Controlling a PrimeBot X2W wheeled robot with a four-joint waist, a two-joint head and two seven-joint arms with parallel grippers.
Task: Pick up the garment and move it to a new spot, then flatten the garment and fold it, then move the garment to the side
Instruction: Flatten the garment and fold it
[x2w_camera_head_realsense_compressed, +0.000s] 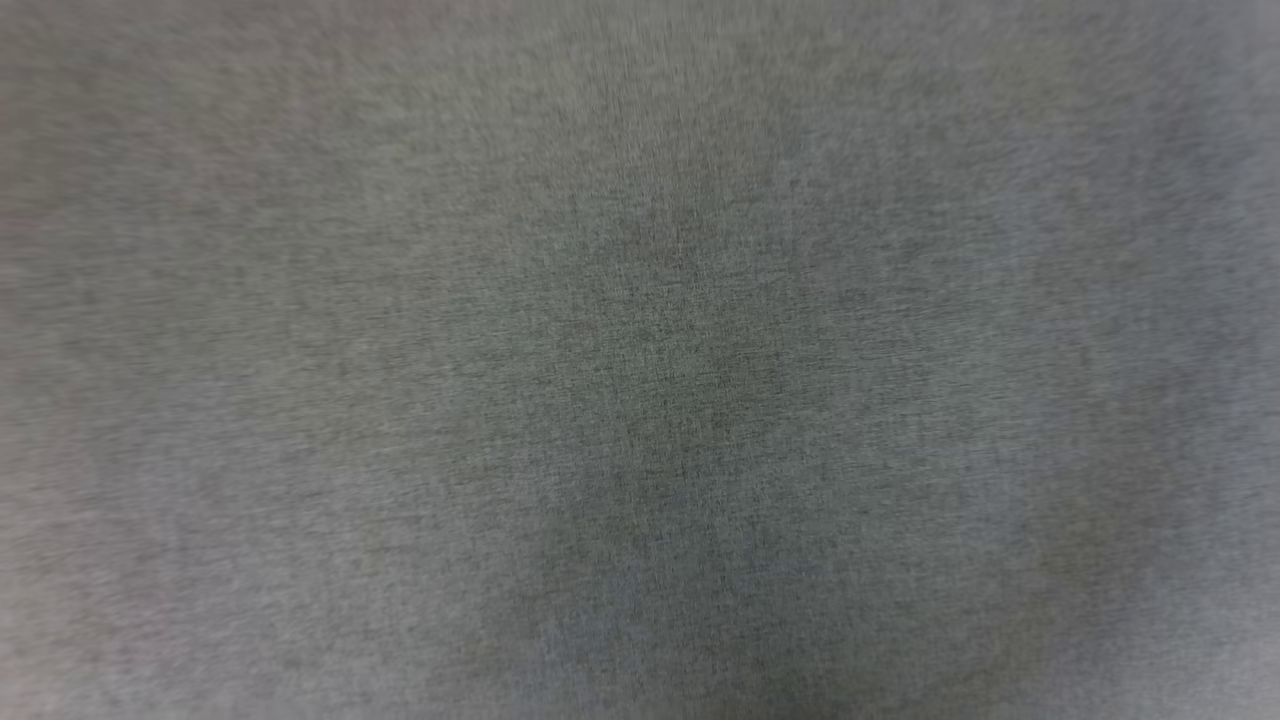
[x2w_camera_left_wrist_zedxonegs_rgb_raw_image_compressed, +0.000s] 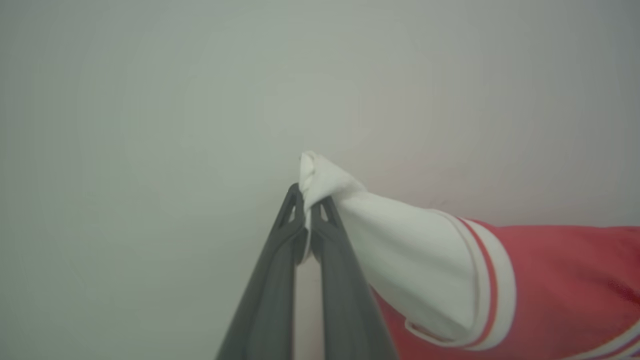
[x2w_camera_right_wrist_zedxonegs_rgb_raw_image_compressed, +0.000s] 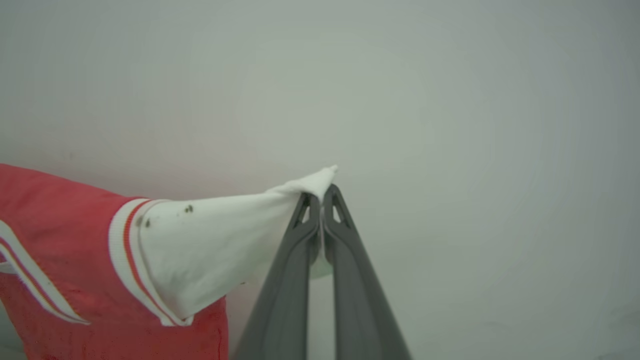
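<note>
Blurred grey surface (x2w_camera_head_realsense_compressed: 640, 360) in head view, kind untellable, garment (x2w_camera_left_wrist_zedxonegs_rgb_raw_image_compressed: 550, 280) cut off at left wrist view's right and bottom edges, right wrist view's left and bottom edges.

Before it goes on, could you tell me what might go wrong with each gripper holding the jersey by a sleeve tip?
The left gripper pinches the garment by just a small bunched sleeve tip; a pull could slip it free.
The right gripper likewise holds a thin tip, so uneven tension may skew the garment.
The head view is blurred grey, so flatness cannot be checked there.
</note>
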